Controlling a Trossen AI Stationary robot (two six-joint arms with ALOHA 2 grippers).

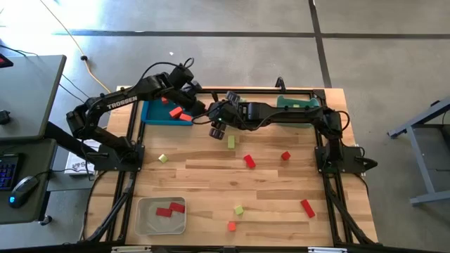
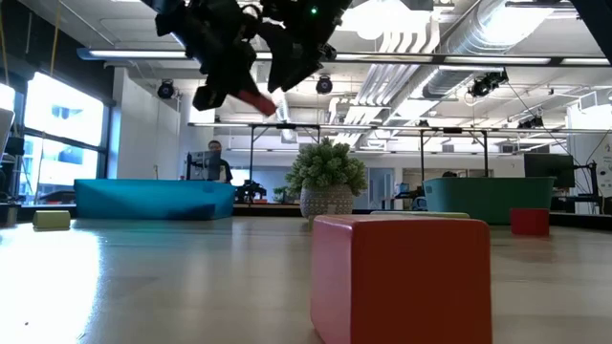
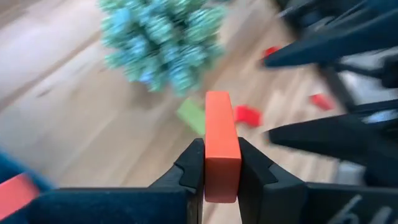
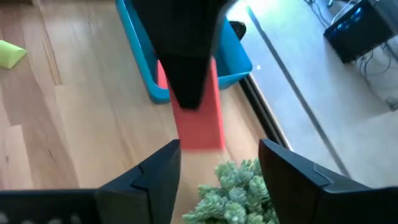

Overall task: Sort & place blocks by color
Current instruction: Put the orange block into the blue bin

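My left gripper is shut on an orange-red bar, high over the table beside the blue bin. In the low view the bar sticks out below that gripper. My right gripper is open just beyond it, with the bar's free end ahead of the gap between its fingers and untouched. Red blocks and yellow-green blocks lie flat on the table. More red blocks lie in the blue bin and in the grey tray. My left gripper pinches the orange-red bar between its two fingers, on the bar's two broad side faces near one end. The rest of the bar runs on past the fingertips, along the fingers. The bar is lifted clear, slanting downward to the left of the spiky plant.
A spiky green plant in a pot stands to the right of the left gripper. A green bin sits at the far right. A big red block stands close to the low camera. A person sits in the room behind.
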